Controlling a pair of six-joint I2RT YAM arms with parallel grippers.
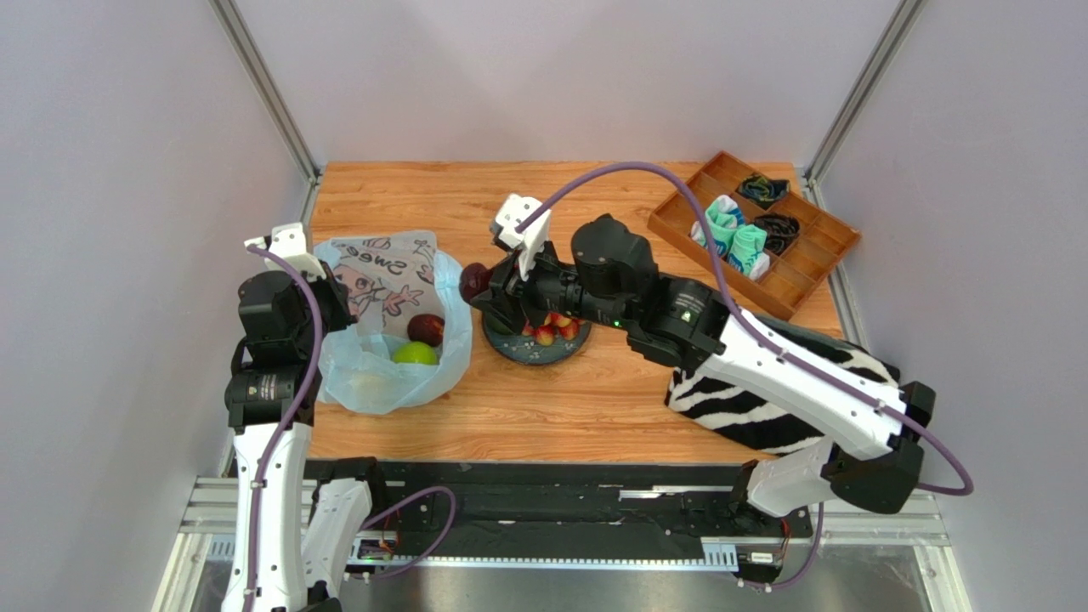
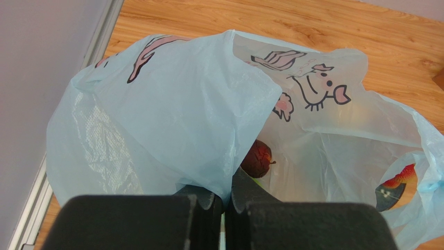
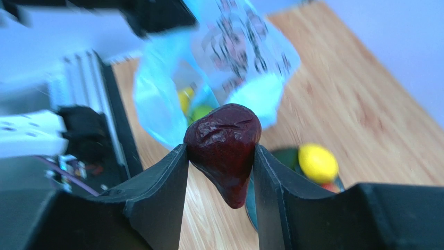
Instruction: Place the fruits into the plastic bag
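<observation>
The pale blue plastic bag point(image 1: 383, 334) lies at the table's left, its mouth facing up. My left gripper point(image 2: 225, 195) is shut on the bag's rim point(image 2: 172, 114) and holds it up. Inside lie a dark red fruit point(image 2: 256, 159) and a green apple point(image 1: 414, 353). My right gripper point(image 3: 221, 156) is shut on another dark red, wrinkled fruit point(image 3: 224, 146). It hangs above the table between the bag and the dark plate point(image 1: 501, 346). A yellow lemon point(image 3: 318, 162) and small red fruits point(image 1: 552, 330) sit on the plate.
A wooden divided tray point(image 1: 817, 262) with rolled socks stands at the back right. A zebra-striped cloth point(image 1: 747, 415) lies under the right arm. Metal frame posts rise at both back corners, and a black rail runs along the near edge.
</observation>
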